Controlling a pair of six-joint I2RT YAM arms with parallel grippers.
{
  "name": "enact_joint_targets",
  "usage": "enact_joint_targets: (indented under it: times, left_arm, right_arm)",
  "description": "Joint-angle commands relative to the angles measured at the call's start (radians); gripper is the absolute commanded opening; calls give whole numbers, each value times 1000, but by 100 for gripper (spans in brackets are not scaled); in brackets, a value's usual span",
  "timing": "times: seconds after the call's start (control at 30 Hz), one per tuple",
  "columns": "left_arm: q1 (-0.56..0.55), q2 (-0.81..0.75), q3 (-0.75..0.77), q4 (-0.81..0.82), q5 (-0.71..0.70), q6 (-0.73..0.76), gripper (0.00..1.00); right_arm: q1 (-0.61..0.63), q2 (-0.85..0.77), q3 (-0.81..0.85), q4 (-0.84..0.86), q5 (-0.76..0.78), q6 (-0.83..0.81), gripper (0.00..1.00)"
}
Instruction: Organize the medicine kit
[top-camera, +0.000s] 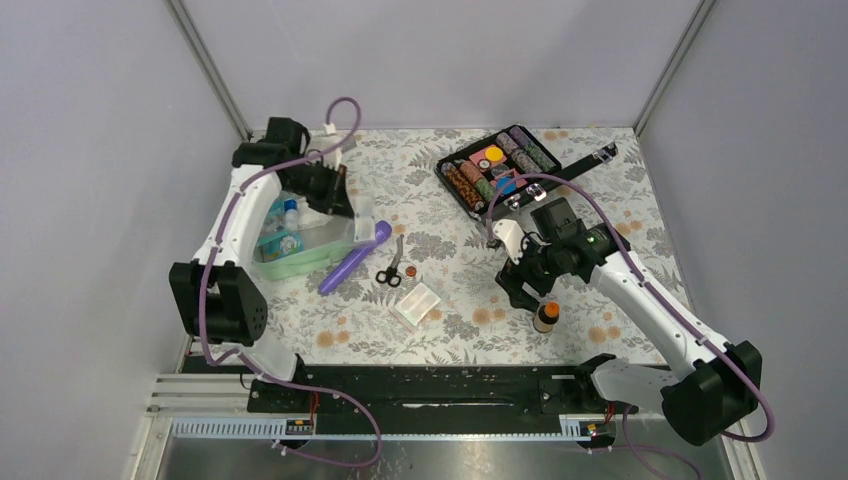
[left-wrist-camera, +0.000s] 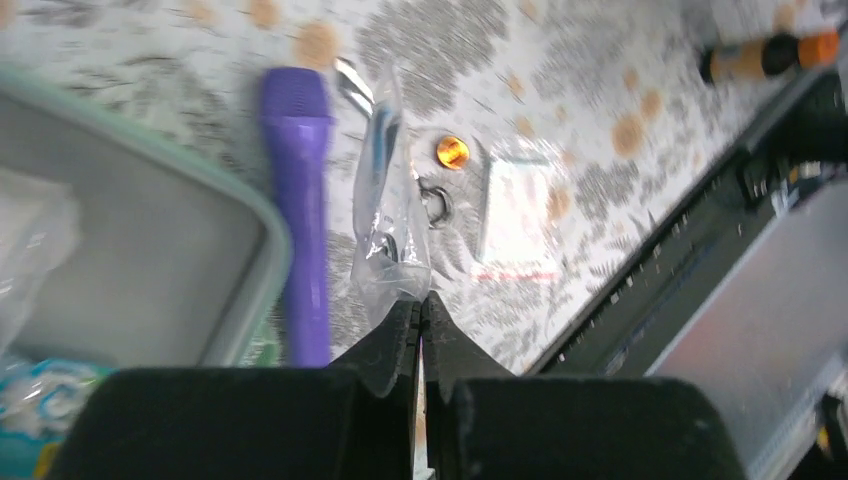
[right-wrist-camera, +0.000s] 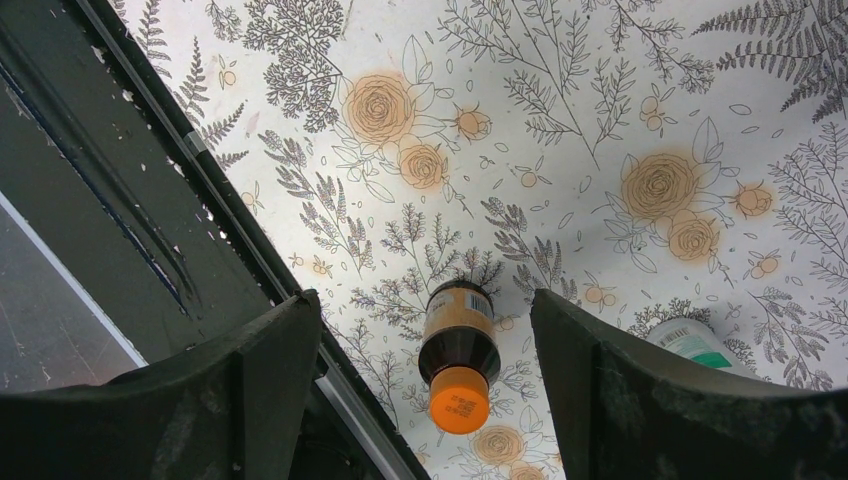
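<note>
Left claw (left-wrist-camera: 420, 300) pinched shut on a clear packet (left-wrist-camera: 385, 220), open medicine kit (left-wrist-camera: 150, 270) just left of it and part-filled, right claw (right-wrist-camera: 425, 300) spread open right over a brown bottle (right-wrist-camera: 460, 345); purple stick (top-camera: 350, 262), scissors (top-camera: 390, 272), gauze pack (top-camera: 417, 303) on the desk not packed yet.

Plain pale grey walls (top-camera: 430, 60) — floral tablecloth (top-camera: 330, 335) below.

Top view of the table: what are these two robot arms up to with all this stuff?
They are tidying a medicine kit, the open mint-green box at the left. The left gripper is shut on a small clear plastic bag, held next to the box. The right gripper hangs open over a brown bottle with an orange cap, not gripping it.
</note>
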Motion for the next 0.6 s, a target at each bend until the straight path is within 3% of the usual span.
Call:
enact_joint_targets:
  times: [0.0,0.13,0.57]
  left_arm:
    - [102,51,50,128,-39,-195,0]
    - [168,65,12,235,-130,-296,0]
    - [227,135,-111,347,-562,-254,0]
  right_arm:
    - [-6,7,36,12,-6,-10,84]
    - [-6,-6,25,12,7,-19,84]
    - [-6,-37,-12,14,11,-16,84]
